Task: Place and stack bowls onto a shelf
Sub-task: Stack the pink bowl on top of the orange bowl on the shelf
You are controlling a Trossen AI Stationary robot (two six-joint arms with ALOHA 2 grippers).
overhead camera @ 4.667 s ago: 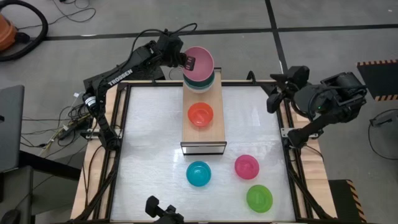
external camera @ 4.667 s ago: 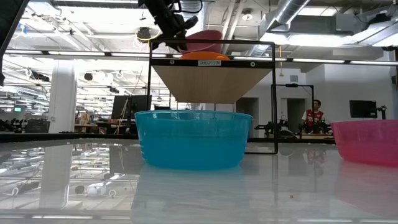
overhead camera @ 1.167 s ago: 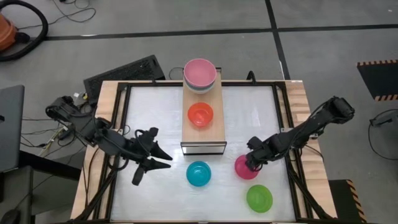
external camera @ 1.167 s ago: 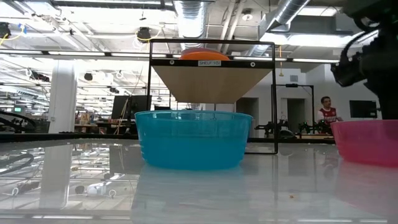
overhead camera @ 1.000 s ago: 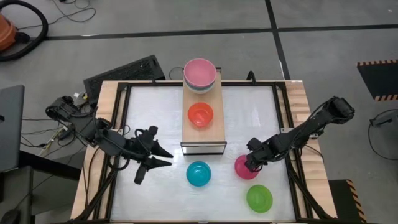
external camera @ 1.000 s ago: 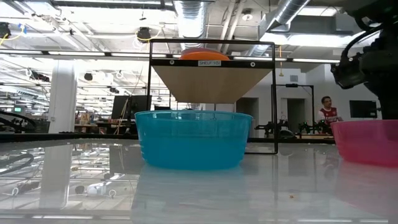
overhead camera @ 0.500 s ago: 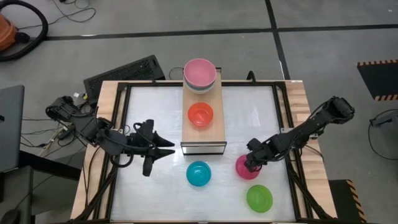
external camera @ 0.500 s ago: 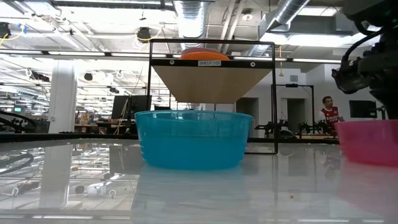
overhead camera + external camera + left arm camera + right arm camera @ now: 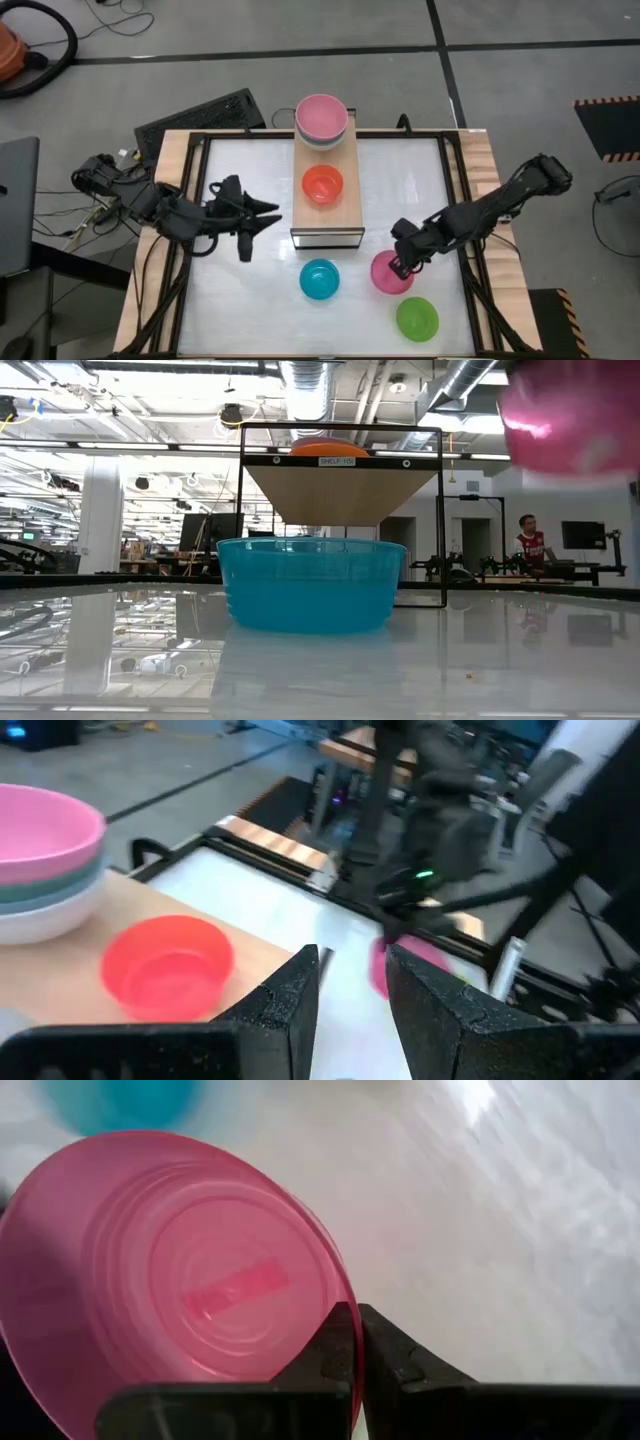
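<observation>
Left hand point(image 9: 262, 224) sits over the white counter point(image 9: 240, 310) just left of the shelf, fingers point(image 9: 290, 1005) parted a little, nothing between them. Long pale wood-grain shelf with dark front edge point(image 9: 326, 213) runs down the counter's middle from the far rim. On its far end is a stack: light pink smooth plastic bowl point(image 9: 321, 116) on top, a grey-blue bowl point(image 9: 45, 885) under it, a white bowl point(image 9: 40, 915) at the bottom. Small red plastic bowl point(image 9: 322, 184) sits alone mid-shelf, apart from the stack. Cyan plastic bowl point(image 9: 319, 279) rests on the counter just in front of the shelf's dark edge. Right hand point(image 9: 398, 266) is clamped on the rim of the magenta plastic bowl point(image 9: 390, 272), fingers point(image 9: 395, 1360) pinching the wall; low view shows that bowl raised clear of the counter, high at the right. Green plastic bowl point(image 9: 417, 318) sits on the counter near the front right, close to the magenta one. A person point(image 9: 524, 543) stands in the room far behind.
</observation>
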